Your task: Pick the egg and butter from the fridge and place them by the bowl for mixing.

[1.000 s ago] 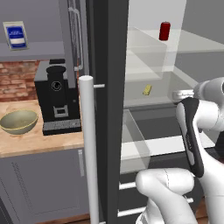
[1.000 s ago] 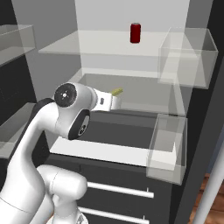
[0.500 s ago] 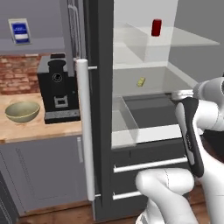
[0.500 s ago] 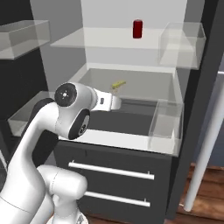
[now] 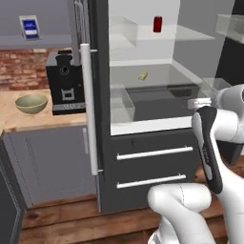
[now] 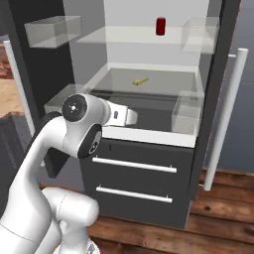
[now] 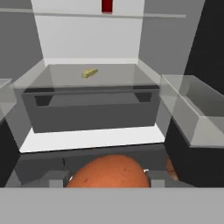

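The gripper [image 7: 108,175] is clamped on the egg [image 7: 109,171], which bulges orange-brown between the jaws at the near edge of the hand view, in front of the open fridge [image 5: 143,157] and level with the white ledge above its two drawers. The butter [image 6: 140,80] lies on the glass shelf in the middle of the fridge, towards the back, with a dark grey drawer under that shelf. Higher in the fridge a red can [image 6: 160,26] stands upright on the upper glass shelf, close to the rear wall. Clear bins hang on the inner faces of both fridge doors, and the left door with its pale bar handle [image 5: 88,105] stands open between the fridge interior and the counter [image 5: 28,125]. On that wooden counter, left of the fridge, a black coffee machine [image 5: 64,81] sits just beside the door, and the bowl [image 5: 31,103] rests further left, apart from the machine.
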Motion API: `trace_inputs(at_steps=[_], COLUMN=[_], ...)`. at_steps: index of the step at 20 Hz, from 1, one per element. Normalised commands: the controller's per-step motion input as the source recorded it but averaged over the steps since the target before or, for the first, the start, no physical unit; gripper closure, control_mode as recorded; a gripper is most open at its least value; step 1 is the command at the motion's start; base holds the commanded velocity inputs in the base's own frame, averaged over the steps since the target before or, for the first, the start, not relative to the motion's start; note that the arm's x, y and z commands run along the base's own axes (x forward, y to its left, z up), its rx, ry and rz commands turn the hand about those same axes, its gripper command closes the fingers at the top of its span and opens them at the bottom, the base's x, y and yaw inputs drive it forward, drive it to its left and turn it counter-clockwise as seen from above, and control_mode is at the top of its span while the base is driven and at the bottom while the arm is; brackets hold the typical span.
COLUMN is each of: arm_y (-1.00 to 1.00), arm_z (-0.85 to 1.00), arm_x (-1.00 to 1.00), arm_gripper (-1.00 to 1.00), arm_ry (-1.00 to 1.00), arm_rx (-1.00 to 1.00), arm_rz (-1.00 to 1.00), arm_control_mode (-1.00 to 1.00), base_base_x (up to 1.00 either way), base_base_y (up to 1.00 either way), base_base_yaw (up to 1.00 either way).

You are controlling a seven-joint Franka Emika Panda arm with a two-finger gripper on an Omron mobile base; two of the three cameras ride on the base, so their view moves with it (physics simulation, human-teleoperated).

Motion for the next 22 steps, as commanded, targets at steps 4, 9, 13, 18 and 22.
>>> trace_inputs(at_steps=[4,9,13,18,22], arm_y=[0.0,0.0,0.0,0.0,0.0], arm_z=[0.0,0.0,0.0,0.0,0.0], arm_x=[0.0,0.0,0.0,0.0,0.0], arm_gripper=[1.0,1.0,1.0,1.0,1.0], arm_ry=[0.0,0.0,0.0,0.0,0.0], arm_rx=[0.0,0.0,0.0,0.0,0.0], arm_rz=[0.0,0.0,0.0,0.0,0.0], arm_control_mode=[1.0,1.0,1.0,1.0,1.0], base_base_x=[-0.68,-0.49,-0.49,-0.55,-0.5], base_base_y=[0.0,-0.01,-0.04,-0.02,0.04], base_base_yaw=[0.37,0.74,0.77,0.68,0.57])
